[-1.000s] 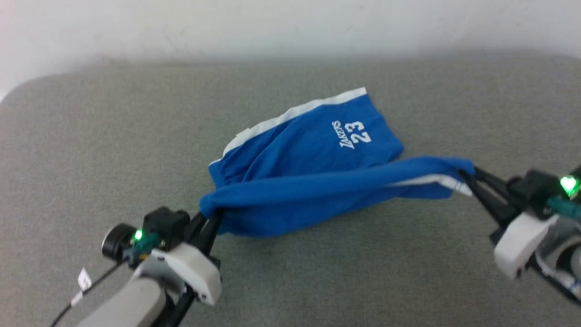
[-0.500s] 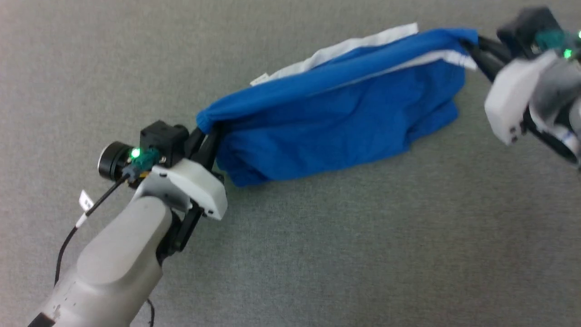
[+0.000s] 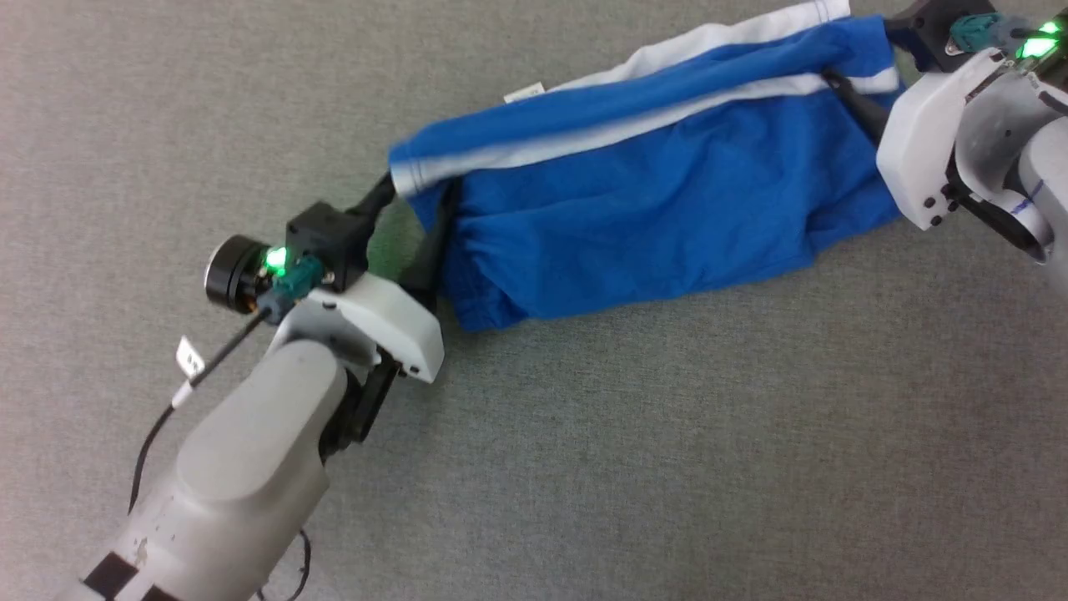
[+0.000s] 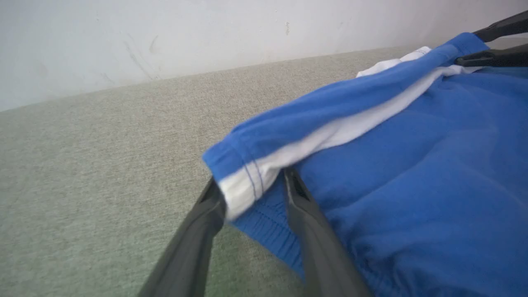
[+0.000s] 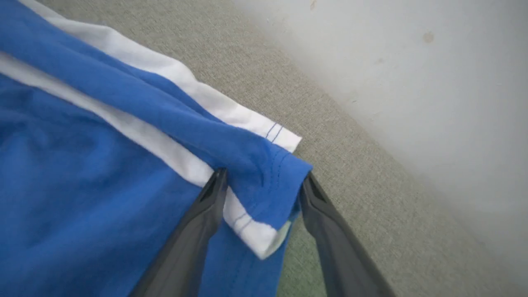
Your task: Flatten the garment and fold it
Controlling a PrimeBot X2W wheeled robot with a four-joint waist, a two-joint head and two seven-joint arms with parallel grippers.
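Note:
The garment (image 3: 651, 200), bright blue shorts with white stripes, lies doubled over on the grey surface, its striped edge stretched between my two grippers. My left gripper (image 3: 409, 213) stands at the left corner. In the left wrist view its fingers (image 4: 251, 189) are spread apart, with the white-trimmed corner (image 4: 243, 185) draped loosely between them. My right gripper (image 3: 868, 67) stands at the right corner. The right wrist view shows it (image 5: 262, 181) open too, the blue and white corner (image 5: 264, 198) hanging slack in the gap. The printed logo is hidden.
A grey fabric surface (image 3: 667, 459) spreads all around the shorts. A white wall (image 4: 165, 37) rises just behind its far edge, close to the right gripper (image 4: 495, 45). A cable with a white tag (image 3: 190, 361) hangs from my left wrist.
The head camera has tilted down. Both grippers carried the held edge away from me over the rest of the shorts, covering the logo. Their fingers, pinched before, are now spread.

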